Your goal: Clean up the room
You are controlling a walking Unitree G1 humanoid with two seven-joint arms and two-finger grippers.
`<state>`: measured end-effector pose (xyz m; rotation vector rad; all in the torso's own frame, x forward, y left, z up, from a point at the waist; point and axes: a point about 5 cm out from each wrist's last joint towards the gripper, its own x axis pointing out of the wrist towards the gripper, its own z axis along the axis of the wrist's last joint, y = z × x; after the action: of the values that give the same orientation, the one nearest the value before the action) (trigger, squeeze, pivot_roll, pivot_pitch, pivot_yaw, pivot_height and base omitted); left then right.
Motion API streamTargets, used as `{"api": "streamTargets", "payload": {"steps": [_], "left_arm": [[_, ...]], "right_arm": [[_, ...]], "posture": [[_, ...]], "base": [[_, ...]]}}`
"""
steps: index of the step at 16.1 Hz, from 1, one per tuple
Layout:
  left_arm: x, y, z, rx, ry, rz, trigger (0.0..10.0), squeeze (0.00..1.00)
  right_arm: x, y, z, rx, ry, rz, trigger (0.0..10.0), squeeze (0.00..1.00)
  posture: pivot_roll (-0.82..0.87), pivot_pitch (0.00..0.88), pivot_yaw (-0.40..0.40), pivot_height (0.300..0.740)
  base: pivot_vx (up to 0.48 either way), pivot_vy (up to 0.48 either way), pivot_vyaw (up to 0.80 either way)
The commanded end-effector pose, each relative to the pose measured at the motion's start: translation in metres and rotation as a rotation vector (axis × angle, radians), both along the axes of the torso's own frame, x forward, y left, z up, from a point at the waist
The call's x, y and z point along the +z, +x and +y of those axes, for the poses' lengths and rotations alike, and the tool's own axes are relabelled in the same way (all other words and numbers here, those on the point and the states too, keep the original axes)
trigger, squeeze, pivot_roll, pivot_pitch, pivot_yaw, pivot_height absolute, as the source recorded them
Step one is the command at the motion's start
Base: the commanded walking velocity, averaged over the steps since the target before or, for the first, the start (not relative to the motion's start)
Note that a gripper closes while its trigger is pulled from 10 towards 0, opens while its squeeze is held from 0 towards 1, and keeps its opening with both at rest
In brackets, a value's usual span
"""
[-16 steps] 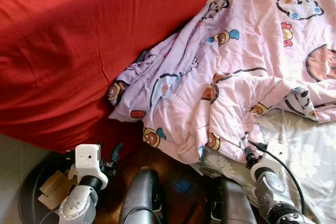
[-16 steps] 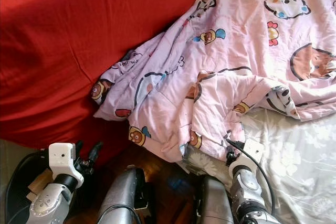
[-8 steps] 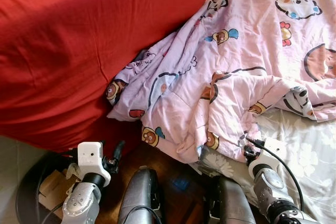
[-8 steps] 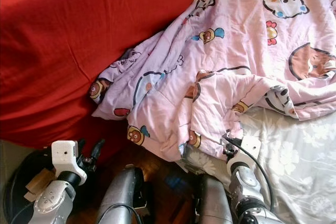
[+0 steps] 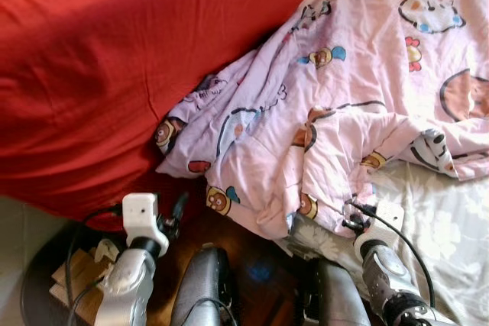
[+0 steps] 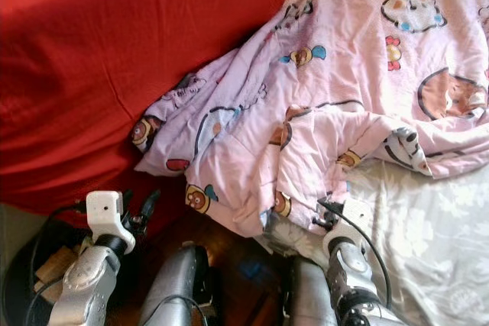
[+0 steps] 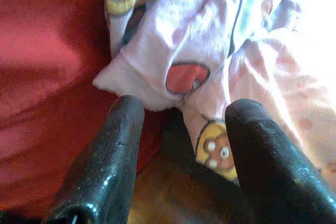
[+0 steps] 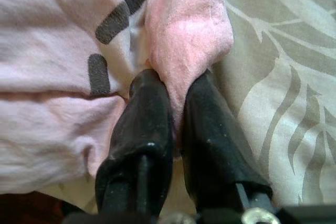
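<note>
1. The pink cartoon-print blanket lies rumpled across the bed, its lower folds spilling over the bed's near edge between a red cover and a grey floral sheet.
2. The right end effector is clamped on a pink fold of the blanket at the sheet's edge.
3. The left end effector hangs spread wide, gripping nothing, near the blanket's hanging corner above the wooden floor.

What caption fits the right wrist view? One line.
Right gripper pinches a fold of pink quilt beside the grey sheet.
</note>
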<state>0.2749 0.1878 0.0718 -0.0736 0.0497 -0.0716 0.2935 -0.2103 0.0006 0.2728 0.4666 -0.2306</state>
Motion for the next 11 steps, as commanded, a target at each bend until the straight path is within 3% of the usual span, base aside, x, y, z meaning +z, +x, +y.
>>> {"api": "streamTargets", "payload": {"steps": [1, 6, 7, 8, 11], "left_arm": [[-0.011, -0.004, 0.005, 0.021, 0.000, 0.037, 10.0, 0.00], [-0.018, 0.006, 0.003, 0.024, -0.015, 0.042, 10.0, 0.00], [-0.020, 0.007, 0.002, 0.025, -0.020, 0.043, 10.0, 0.00], [-0.022, 0.008, 0.001, 0.025, -0.023, 0.044, 10.0, 0.00], [-0.028, 0.009, 0.003, 0.024, -0.018, 0.057, 10.0, 0.00]], "right_arm": [[-0.010, -0.010, 0.002, -0.016, 0.007, 0.030, 0.0, 0.00], [-0.006, -0.013, -0.001, -0.041, 0.020, -0.069, 0.0, 0.00], [-0.005, -0.015, -0.004, -0.045, 0.003, -0.095, 2.6, 0.00], [-0.003, -0.016, -0.006, -0.043, -0.001, -0.128, 10.0, 0.00], [0.004, -0.012, 0.002, 0.042, -0.033, -0.199, 10.0, 0.00]], "posture": [[0.11, 0.204, 0.044, 0.638], [0.06, 0.100, 0.033, 0.638], [0.05, 0.087, 0.031, 0.638], [0.05, 0.080, 0.030, 0.638], [0.03, 0.071, 0.034, 0.638]], "base": [[0.000, 0.000, 0.00], [0.000, 0.000, 0.00], [0.000, 0.000, 0.00], [0.000, 0.000, 0.00], [0.000, 0.000, 0.00]]}}
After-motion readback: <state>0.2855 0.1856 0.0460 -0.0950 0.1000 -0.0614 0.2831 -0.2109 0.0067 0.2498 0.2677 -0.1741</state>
